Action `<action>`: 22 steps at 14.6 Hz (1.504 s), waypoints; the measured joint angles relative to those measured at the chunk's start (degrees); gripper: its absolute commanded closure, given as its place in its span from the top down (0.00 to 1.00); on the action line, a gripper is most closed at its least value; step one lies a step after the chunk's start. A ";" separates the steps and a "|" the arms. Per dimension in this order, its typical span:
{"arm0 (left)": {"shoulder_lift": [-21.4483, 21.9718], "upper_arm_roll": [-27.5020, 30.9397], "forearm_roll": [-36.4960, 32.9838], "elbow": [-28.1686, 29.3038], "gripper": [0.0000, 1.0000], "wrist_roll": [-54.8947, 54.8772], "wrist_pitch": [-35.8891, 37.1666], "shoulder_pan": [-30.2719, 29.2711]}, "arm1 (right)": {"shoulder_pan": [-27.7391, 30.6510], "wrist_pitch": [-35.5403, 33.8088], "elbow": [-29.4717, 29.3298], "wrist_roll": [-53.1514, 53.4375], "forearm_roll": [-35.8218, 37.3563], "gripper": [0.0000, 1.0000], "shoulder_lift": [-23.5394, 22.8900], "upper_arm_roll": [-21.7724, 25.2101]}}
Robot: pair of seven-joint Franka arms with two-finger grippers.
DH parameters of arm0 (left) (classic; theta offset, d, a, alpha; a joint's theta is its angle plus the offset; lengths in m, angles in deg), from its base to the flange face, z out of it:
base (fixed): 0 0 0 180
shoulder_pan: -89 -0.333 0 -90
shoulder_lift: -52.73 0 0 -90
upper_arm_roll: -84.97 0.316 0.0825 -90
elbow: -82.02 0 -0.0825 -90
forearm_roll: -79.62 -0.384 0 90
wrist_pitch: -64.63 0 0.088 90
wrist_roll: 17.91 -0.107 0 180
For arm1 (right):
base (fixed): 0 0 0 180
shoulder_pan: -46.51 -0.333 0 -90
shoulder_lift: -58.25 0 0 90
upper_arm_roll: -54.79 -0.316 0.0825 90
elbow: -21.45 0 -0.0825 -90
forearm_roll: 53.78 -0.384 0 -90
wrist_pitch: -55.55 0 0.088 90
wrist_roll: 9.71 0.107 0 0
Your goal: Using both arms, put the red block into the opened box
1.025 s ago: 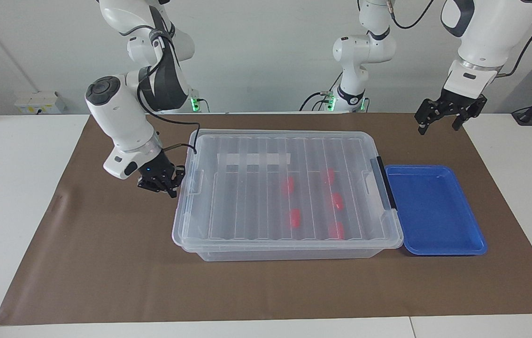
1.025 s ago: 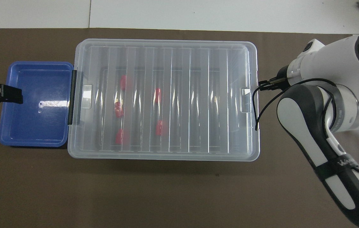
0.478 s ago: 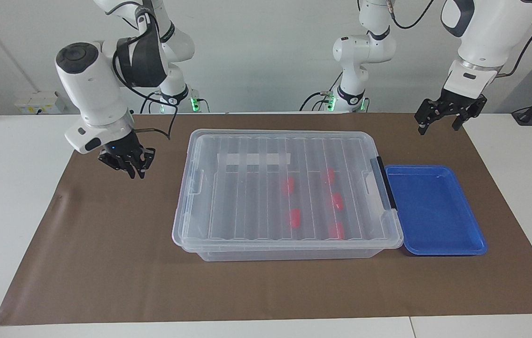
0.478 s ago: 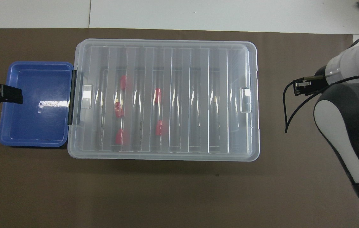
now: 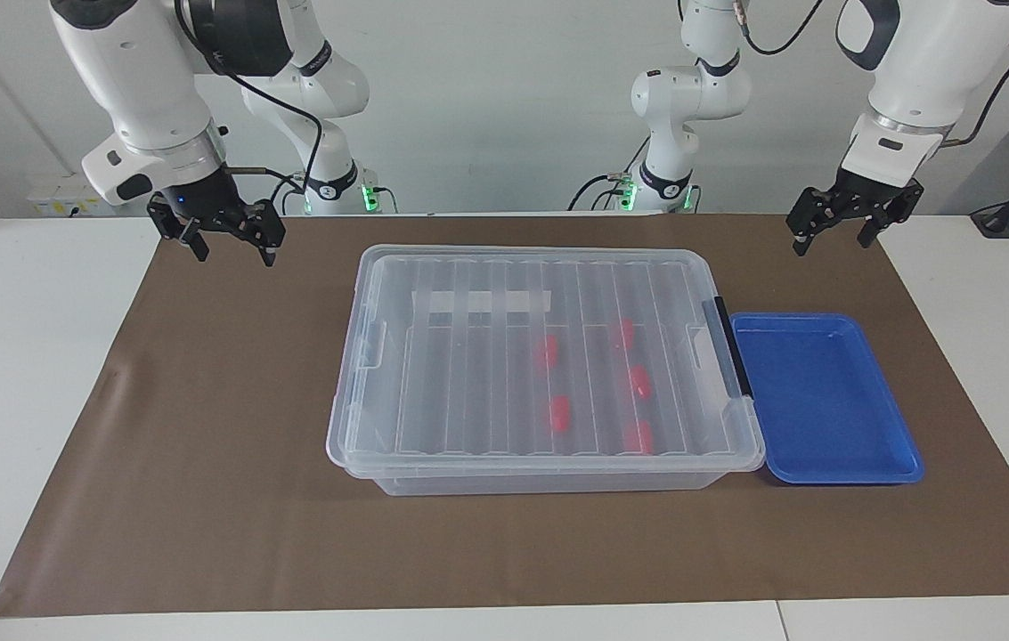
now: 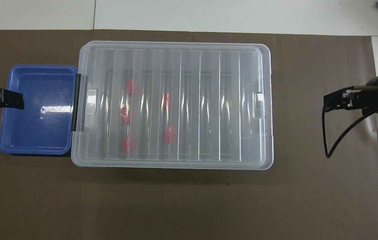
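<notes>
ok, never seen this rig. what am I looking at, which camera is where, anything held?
Two white robot arms at a table, each ending in a two-finger tool. One picture faces the robots from across the table; the other looks down from above their end.

On the brown mat sits a clear lidded box with five red blocks inside, and beside it, toward the left arm's end, a bare blue tray.

The right tool and left tool both hang open over the mat, holding nothing.

Five red blocks (image 5: 559,413) blurred under the box's ribbed lid (image 5: 504,303); both arms cut off by the overhead view's edges
</notes>
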 measured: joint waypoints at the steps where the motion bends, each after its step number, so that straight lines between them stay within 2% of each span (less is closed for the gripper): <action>1: 0.00 0.00 0.00 0.00 1.00 0.00 0.00 0.00 | 0.55 -0.32 -0.15 0.00 -0.24 1.00 0.00 0.01; 6: 0.00 -0.03 0.40 0.00 1.00 0.00 0.00 0.01 | 1.90 -1.29 -0.14 -0.39 -0.36 1.00 -0.22 0.01; 10: 0.00 0.53 4.34 0.01 1.00 0.00 0.00 -0.08 | 3.13 -1.34 -0.14 -2.87 -0.34 1.00 -0.22 0.02; 22: 0.00 0.70 4.73 0.04 1.00 0.00 -0.08 -0.09 | 3.21 -1.34 -0.12 -3.38 -0.32 1.00 -0.24 -0.03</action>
